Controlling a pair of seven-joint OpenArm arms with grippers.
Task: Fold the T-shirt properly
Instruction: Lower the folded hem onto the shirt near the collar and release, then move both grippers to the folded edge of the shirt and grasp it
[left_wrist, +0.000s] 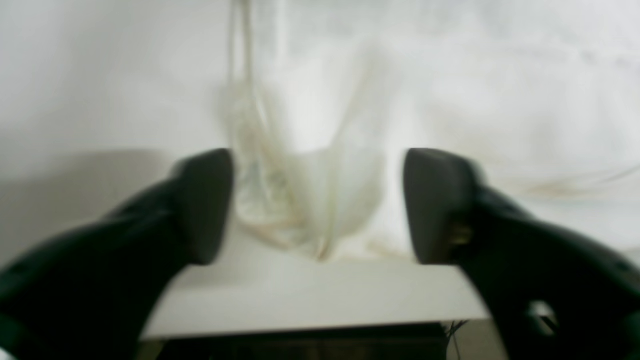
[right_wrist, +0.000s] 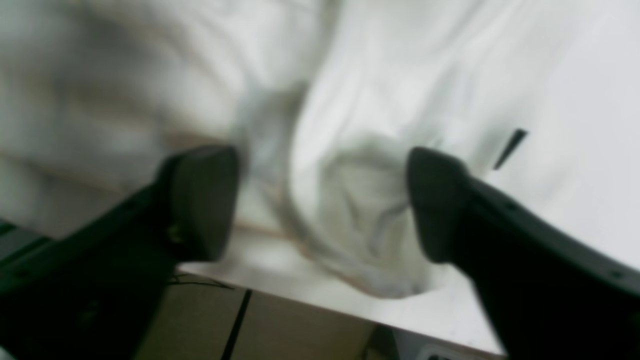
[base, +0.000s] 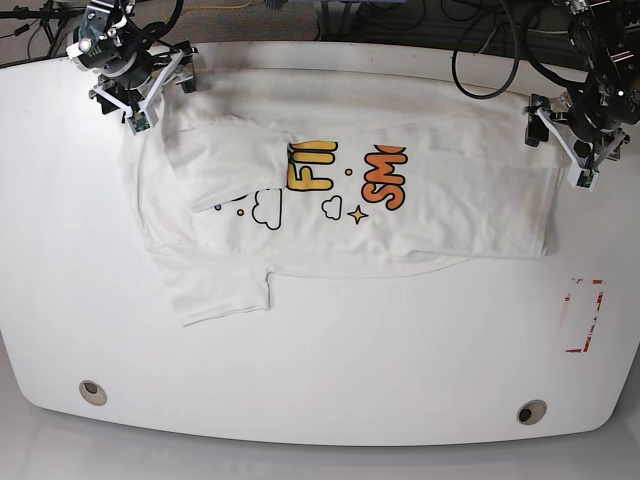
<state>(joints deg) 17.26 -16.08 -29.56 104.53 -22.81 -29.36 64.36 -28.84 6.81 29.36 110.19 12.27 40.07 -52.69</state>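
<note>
Lying half-folded — T-shirt (base: 350, 200) white, print showing.

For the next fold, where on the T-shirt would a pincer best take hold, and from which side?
Probably the loose sleeve of the T-shirt, at its outer hem. It lies flat and alone on the table, jutting toward the near edge, so cloth there is single and clear of the folded body. Come from above on the near side; the right pincer is on that end.

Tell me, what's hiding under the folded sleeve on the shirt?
The sleeve covers part of the T-shirt print: a cloud peeks out, yellow letters are cut off. The rest is hidden.
</note>
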